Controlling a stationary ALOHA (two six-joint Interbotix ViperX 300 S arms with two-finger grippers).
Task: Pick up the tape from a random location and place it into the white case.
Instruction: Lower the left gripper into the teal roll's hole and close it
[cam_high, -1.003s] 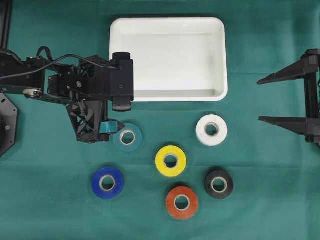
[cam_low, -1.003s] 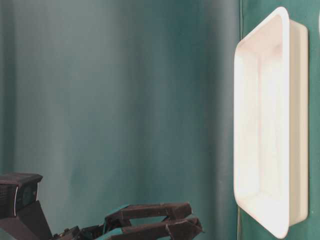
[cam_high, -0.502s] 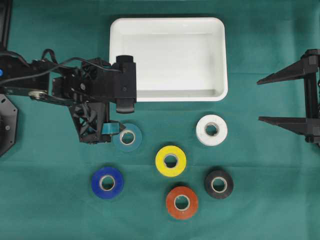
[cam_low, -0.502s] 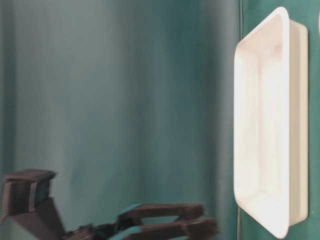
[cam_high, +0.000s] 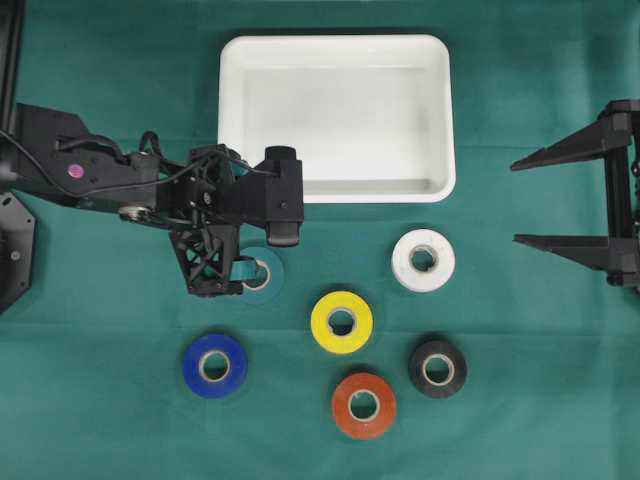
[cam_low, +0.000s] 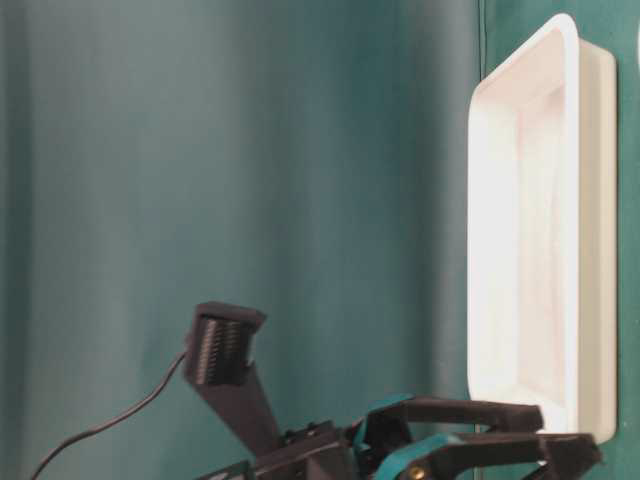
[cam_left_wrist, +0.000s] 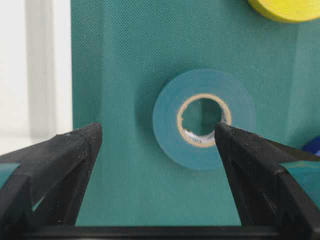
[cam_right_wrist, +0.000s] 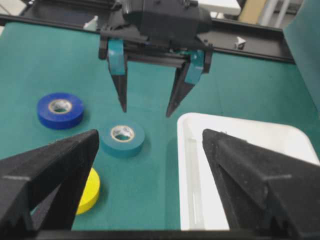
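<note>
1. Six rolls of tape lie flat on the green cloth, holes facing up: one teal roll of tape (cam_high: 262, 274), one yellow roll (cam_high: 341, 321), one white roll (cam_high: 423, 260), one blue roll (cam_high: 214, 365), one black roll (cam_high: 437, 368) and one red-orange roll (cam_high: 364, 405).
2. One shallow white rectangular plastic case (cam_high: 336, 118) with rounded corners and a raised rim sits at the far side of the table, its long axis running left to right in the overhead view, its open side up; nothing lies in it.
3. All the rolls sit nearer than the case, apart from one another. The teal roll is just near of the case's left corner.
4. Covering the table is a matte green cloth (cam_high: 520, 400) with a fine weave; at table level a green backdrop (cam_low: 250, 150) fills the space behind.
5. Two black arms are present. The left gripper (cam_right_wrist: 145, 109) hangs over the teal roll with its fingers spread wide, one fingertip (cam_left_wrist: 226, 134) over the roll's hole, holding nothing.
6. The right gripper (cam_high: 520, 201) stays at the right edge, well apart from the rolls, jaws wide and empty.
</note>
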